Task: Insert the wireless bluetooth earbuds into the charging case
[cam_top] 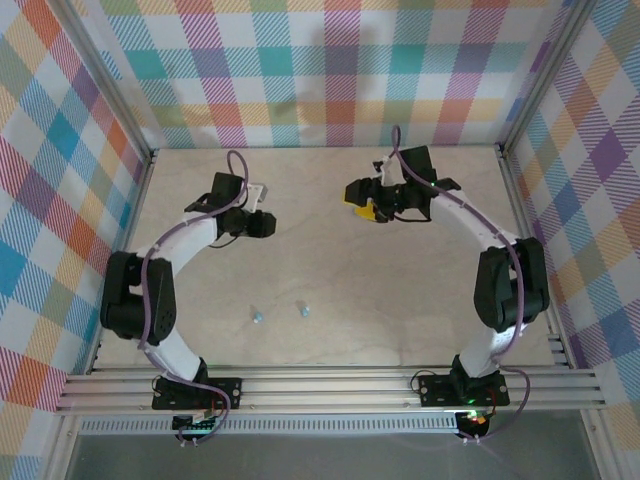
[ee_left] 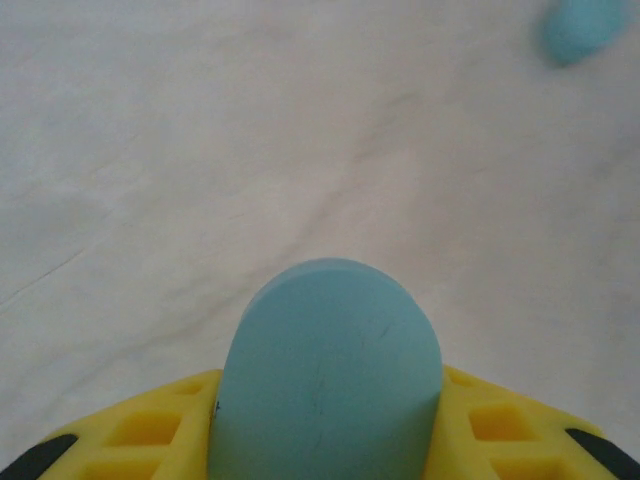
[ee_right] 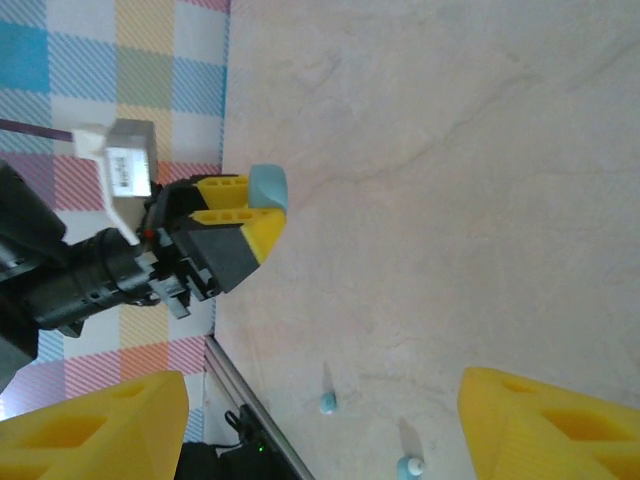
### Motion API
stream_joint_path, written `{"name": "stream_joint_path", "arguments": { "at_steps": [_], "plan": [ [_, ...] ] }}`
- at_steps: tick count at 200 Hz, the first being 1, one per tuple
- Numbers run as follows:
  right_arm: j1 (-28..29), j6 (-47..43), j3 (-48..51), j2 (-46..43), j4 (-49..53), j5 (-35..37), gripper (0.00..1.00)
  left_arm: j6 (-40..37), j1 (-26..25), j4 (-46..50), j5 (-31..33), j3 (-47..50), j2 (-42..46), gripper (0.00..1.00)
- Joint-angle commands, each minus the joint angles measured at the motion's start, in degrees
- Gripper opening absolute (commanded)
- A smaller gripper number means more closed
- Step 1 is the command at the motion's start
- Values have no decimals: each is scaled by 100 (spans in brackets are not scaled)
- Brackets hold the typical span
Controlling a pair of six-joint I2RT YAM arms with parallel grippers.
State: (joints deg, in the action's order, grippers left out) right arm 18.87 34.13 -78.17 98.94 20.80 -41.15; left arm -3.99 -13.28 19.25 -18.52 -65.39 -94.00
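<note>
A pale marbled surface (cam_top: 330, 270), walled in bright plaid, is pictured from above with two arms bent over it. The left arm (cam_top: 165, 255) is curved in from the left and the right arm (cam_top: 500, 250) from the right. Their hands are pointed at each other across the far half of the surface, with a gap between them.

The left hand (ee_right: 262, 205) is pressed onto a light-blue oval case (ee_left: 330, 370). Its yellow fingers (ee_left: 140, 430) are set against both sides of the case, and the rounded end is pushed out past the fingertips. The case is held clear of the surface.

The right hand (cam_top: 362, 203) is placed near the case, to its right and facing it. Its fingers (ee_right: 100, 430) are spread wide, and nothing is gripped between them.

A blurred blue shape (ee_left: 580, 28) is caught beyond the case in the left wrist view; what it is cannot be told.

Two earbuds (cam_top: 258, 316), tiny and light blue, are laid on the surface well apart from the case, on the side toward the arm bases. They are set near each other but not touching, and are well apart from both hands.
</note>
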Motion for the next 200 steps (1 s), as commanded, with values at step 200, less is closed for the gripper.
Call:
{"name": "stream_joint_path", "arguments": {
  "at_steps": [200],
  "plan": [
    [793, -278, 750, -1318, 580, -149, 65, -651, -2130, -443, -1440, -439, 1076, 17]
  ]
}}
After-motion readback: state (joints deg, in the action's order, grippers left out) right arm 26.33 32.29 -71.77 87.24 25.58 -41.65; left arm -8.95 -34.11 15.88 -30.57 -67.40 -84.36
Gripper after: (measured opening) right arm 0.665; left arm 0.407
